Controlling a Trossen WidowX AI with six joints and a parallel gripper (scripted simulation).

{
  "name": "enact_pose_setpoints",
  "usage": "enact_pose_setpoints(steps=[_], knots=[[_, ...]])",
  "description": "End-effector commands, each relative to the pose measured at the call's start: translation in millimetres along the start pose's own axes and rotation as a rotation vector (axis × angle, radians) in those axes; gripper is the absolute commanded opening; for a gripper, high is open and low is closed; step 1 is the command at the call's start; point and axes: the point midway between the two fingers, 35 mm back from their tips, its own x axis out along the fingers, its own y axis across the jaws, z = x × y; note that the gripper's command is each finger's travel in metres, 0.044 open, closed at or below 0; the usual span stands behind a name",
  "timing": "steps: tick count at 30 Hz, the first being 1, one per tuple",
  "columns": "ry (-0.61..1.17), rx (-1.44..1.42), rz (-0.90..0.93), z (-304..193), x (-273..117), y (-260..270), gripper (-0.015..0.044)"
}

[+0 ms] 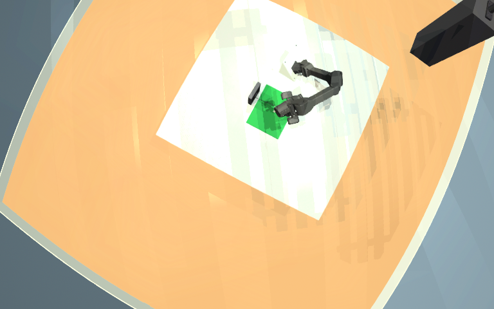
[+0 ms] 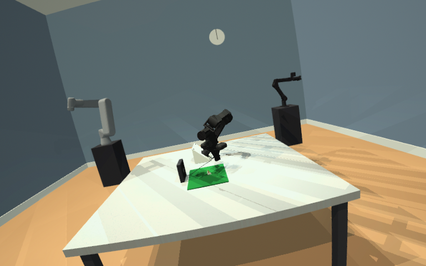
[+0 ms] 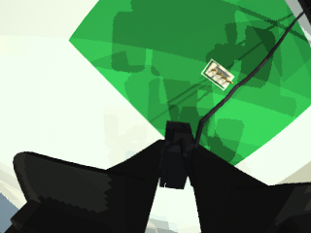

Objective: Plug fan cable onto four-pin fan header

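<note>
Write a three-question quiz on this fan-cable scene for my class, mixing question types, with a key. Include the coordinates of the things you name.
1. Multiple choice: What is the claw point(image 2: 217, 159) point(image 3: 177, 148) gripping?
A) the fan
B) the cable's plug point(image 3: 178, 138)
C) the wall clock

2. True or false: The plug is already seated on the four-pin fan header point(image 2: 208, 172) point(image 3: 218, 75).

3. Fill in the blank: The header sits on a board point(image 1: 277, 132) point(image 2: 205, 183) point(image 3: 160, 29) coloured ____.

Key: 1 B; 2 false; 3 green

The arm point(image 1: 320, 100) point(image 2: 216, 122) is black, with chunky, angular joints.
</note>
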Motion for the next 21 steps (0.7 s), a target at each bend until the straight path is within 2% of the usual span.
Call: enact_pose_setpoints(steps=[1, 7, 21], knots=[[-0.058, 0.001, 0.005, -8, -1, 1, 0.0000], [-0.072, 0.001, 0.000, -10, 0, 0, 0.0000], [-0.165, -0.005, -0.149, -13, 18, -10, 0.0000]])
